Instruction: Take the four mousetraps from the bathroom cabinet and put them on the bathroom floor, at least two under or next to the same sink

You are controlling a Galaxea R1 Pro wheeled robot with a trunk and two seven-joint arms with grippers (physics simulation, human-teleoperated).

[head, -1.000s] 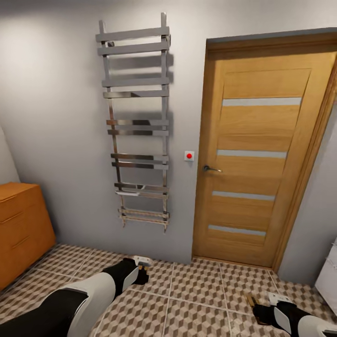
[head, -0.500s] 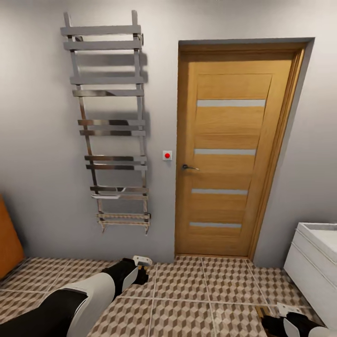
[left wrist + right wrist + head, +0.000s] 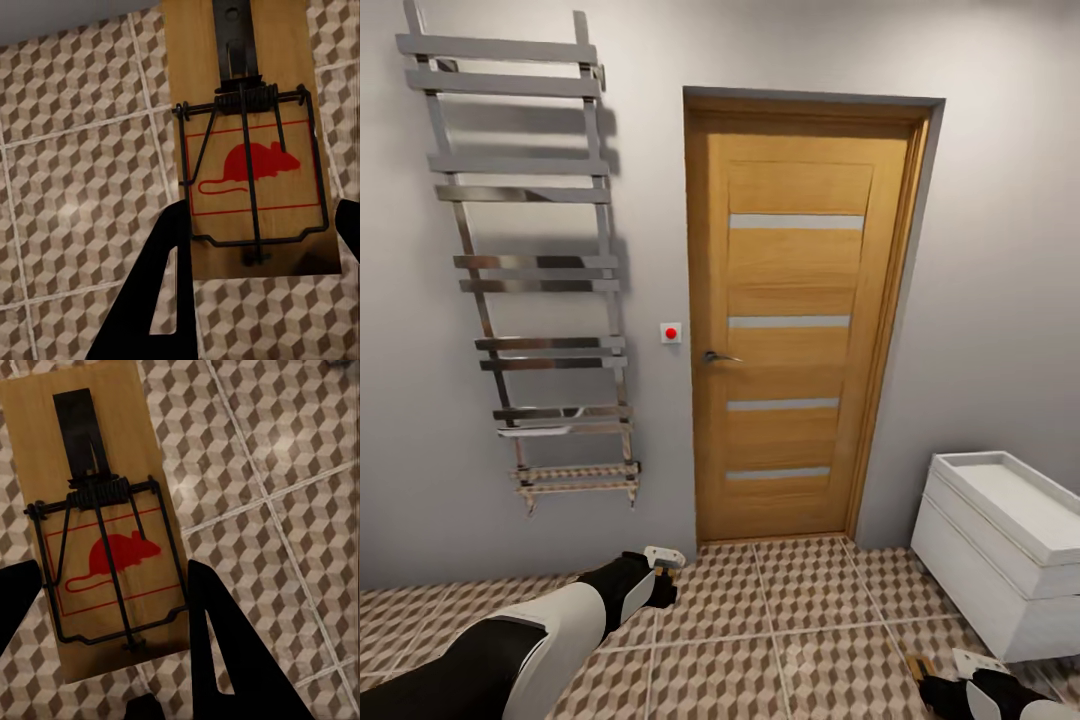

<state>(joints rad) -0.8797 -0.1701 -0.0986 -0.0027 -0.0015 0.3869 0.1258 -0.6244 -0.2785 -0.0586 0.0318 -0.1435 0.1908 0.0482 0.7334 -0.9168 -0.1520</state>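
Mousetraps sit clamped, one (image 3: 255, 150) in the left gripper (image 3: 259, 232), another (image 3: 97, 517) in the right gripper (image 3: 105, 600), above the bathroom floor (image 3: 760, 640)

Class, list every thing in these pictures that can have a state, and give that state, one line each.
door: closed
left gripper: shut on a mousetrap
left mousetrap: held, wire bar down over the red mouse print
right gripper: shut on a mousetrap
right mousetrap: held above the floor tiles

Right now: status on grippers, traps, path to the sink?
Left gripper shut on a mousetrap. Right gripper shut on second mousetrap. Both over tiled bathroom floor. Sink vanity ahead right, nothing between.
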